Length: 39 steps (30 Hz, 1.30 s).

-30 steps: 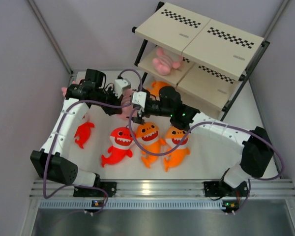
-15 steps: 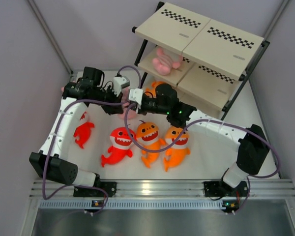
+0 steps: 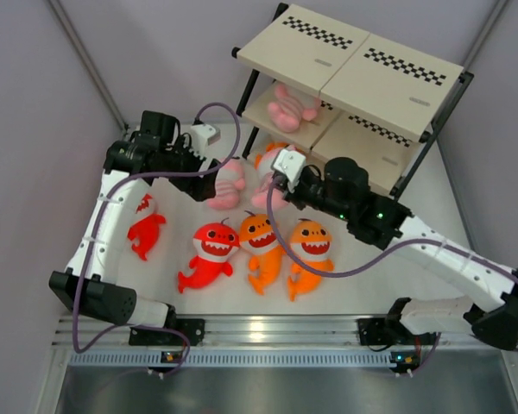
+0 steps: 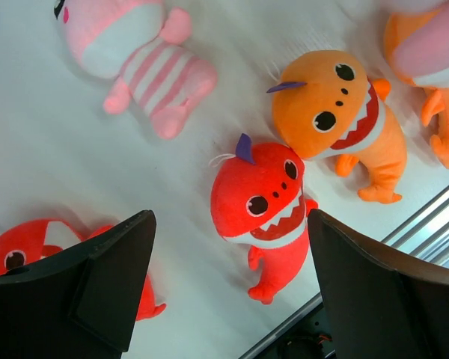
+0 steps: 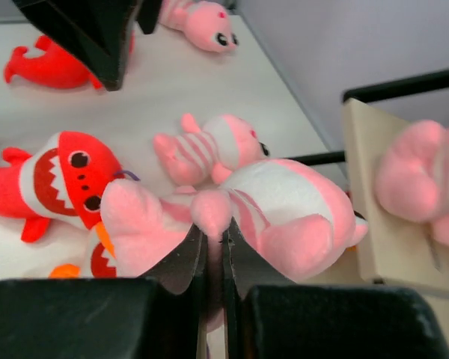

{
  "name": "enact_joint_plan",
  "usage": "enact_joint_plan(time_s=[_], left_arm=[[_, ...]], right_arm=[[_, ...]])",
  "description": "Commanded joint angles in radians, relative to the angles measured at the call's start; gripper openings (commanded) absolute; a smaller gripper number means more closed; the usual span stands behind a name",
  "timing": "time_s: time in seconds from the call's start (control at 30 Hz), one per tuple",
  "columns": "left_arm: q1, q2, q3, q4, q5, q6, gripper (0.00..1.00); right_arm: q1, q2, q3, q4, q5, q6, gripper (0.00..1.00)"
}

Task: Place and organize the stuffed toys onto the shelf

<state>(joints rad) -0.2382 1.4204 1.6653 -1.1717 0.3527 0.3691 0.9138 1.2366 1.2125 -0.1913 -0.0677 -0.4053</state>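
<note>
**Inspector:** How are the end effectors set, and where is the load?

**Technician:** The right gripper [image 5: 215,241] is clamped on a limb of a pink striped plush [image 5: 284,202]. The plush is held in front of the shelf [image 3: 363,60], which stands at the far right corner of the worktop [image 3: 363,289]. The left gripper [image 4: 230,221] is spread wide toward the far left corner, with nothing between its fingers.

**Inspector:** What is found around the load?

**Technician:** A second pink striped plush [image 3: 227,184] lies just beside it on the left. A rear orange shark [image 3: 273,155] is partly hidden behind it at the shelf's foot. A third pink plush [image 3: 289,108] lies on the tier below the top boards. A red shark [image 3: 144,228] lies near the left edge. A second red shark [image 3: 209,250], a middle orange shark [image 3: 261,246] and a right orange shark [image 3: 309,250] are laid side by side toward the near edge.

**Inspector:** What differs from half a second ago?

**Technician:** The right gripper has been shifted to the right, so the second plush is now uncovered. The left gripper has barely moved. The row of sharks is unchanged.
</note>
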Motion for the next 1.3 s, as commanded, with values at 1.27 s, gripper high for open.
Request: enact_joint_plan(time_s=[1.27], left_arm=[[-0.003, -0.028, -0.065, 0.046, -0.04, 0.01, 0.88]], right_arm=[[-0.599, 0.086, -0.395, 0.944, -0.257, 0.322, 0.0]])
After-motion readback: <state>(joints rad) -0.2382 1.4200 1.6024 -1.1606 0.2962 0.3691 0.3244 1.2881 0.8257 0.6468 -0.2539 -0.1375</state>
